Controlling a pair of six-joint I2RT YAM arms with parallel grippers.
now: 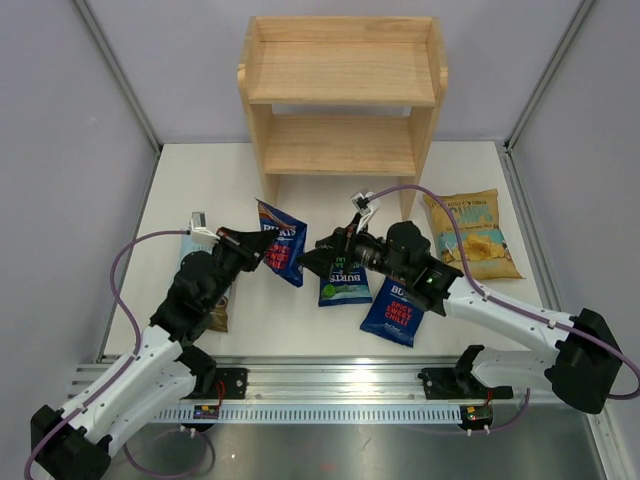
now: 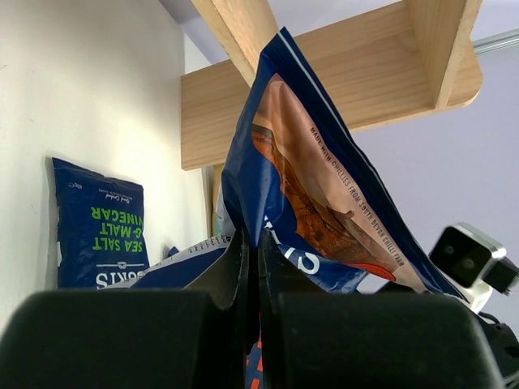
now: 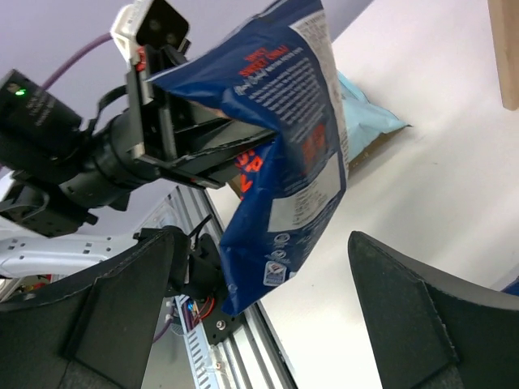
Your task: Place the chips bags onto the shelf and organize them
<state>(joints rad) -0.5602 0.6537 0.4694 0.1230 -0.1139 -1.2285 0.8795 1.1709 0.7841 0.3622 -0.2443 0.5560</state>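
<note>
Nearest the arm bases, the flat dark blue bag with a red label (image 1: 395, 312) lies on the table (image 1: 300, 335), partly under the right arm. The pale bag (image 3: 365, 109) lies flat too, partly under the left arm.

A little farther out, the left gripper (image 2: 251, 271) is squeezed tight on 1 edge of the held bag (image 1: 283, 245). This bag is dark blue with a red label. It hangs up off the table, between the 2 arms and in front of the shelf (image 1: 340, 145).

The right gripper (image 3: 261, 243) faces it with its fingers spread wide and holds nothing. In the right wrist view the held bag sits between those fingers, and neither seems to touch it.

The green bag (image 1: 345, 285) lies flat on the table, partly under the right gripper. Farther right, the yellow bag (image 1: 470, 235) lies flat near the shelf's right leg.

Farthest away stands the shelf. Both of its boards have no bags on them, so the job looks like it is only at bag 1 of 5.

This looks like a pass from the left arm to the right arm. Next, the right fingers likely need to close firmly on the held bag before the left ones let go, since a puffy bag may slip. Then the bag has to go up onto a board, at 1 end, to leave room for 4 more.
</note>
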